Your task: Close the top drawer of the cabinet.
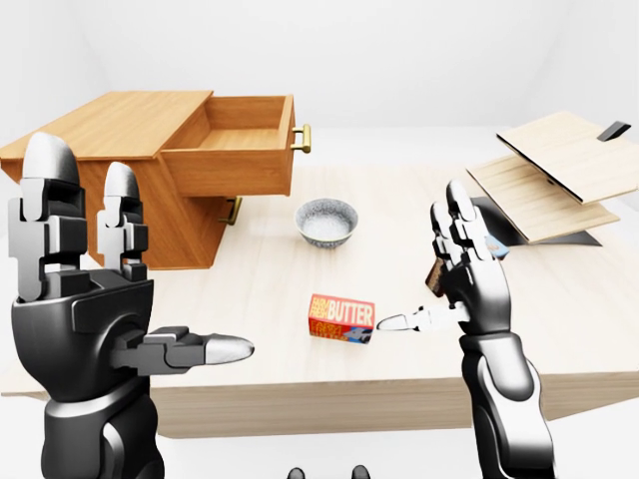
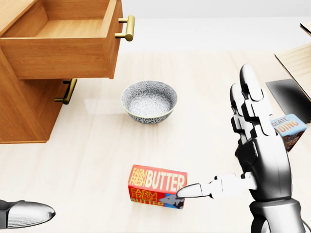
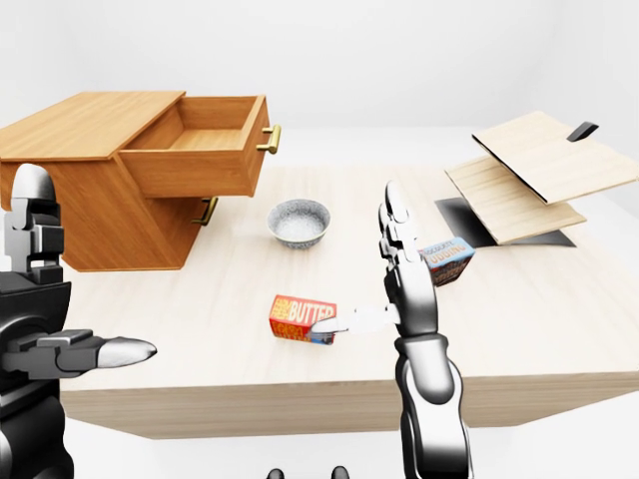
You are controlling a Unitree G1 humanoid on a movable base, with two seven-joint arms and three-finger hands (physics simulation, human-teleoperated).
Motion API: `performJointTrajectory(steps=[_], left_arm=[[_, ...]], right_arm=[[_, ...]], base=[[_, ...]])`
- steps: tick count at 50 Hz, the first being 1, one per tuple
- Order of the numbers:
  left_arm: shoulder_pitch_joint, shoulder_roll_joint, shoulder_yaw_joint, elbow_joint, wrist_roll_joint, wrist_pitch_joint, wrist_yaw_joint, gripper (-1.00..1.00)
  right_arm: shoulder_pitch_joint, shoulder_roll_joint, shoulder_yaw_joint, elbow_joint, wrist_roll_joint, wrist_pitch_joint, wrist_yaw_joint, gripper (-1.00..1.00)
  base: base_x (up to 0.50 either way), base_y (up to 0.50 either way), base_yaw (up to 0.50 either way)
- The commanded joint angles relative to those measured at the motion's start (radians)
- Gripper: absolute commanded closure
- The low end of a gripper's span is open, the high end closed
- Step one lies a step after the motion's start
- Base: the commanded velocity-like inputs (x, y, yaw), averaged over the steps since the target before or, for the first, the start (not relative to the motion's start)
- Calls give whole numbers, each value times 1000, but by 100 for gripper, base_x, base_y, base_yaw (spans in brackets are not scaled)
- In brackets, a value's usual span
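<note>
The wooden cabinet (image 1: 96, 140) stands at the left of the table. Its top drawer (image 2: 68, 48) is pulled far out and shows an empty inside, with a brass handle (image 2: 126, 27) on its face. Below it, the lower drawer's handle (image 2: 66, 92) sits close against the cabinet. My left hand (image 1: 140, 254) is raised at the bottom left of the left-eye view, open and fingers upright, well short of the cabinet. My right hand (image 2: 218, 136) is open too, empty, with its thumb tip over the butter box (image 2: 156, 186).
A patterned grey bowl (image 2: 148, 101) sits just right of the drawer's face. A pudding box (image 2: 286, 128) lies behind my right hand. Tilted wooden boards (image 1: 559, 170) over a dark panel fill the table's right side. The table's near edge (image 1: 329, 404) runs below my hands.
</note>
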Motion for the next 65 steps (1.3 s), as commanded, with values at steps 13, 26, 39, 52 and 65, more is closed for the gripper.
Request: performJointTrajectory(steps=[13, 26, 39, 52, 65], left_arm=[[20, -11, -19, -36, 19, 0, -13, -100], [21, -14, -7, -74, 4, 0, -9, -100], [-36, 0, -131, -97, 80, 0, 12, -100], [-131, -17, -327, 6, 210, 0, 28, -100], [-199, -44, -406, 137, 275, 0, 20, -100]], right_arm=[[18, 0, -2, -15, 3, 0, 13, -100], [45, 4, 21, -23, -17, 0, 9, -100], [55, 6, 24, -22, -22, 0, 10, -100], [69, 6, 24, -33, -25, 0, 15, -100], [83, 6, 21, -52, -26, 0, 20, -100]], base=[[41, 0, 0], [9, 0, 0], [0, 0, 0], [0, 0, 0], [0, 0, 0]])
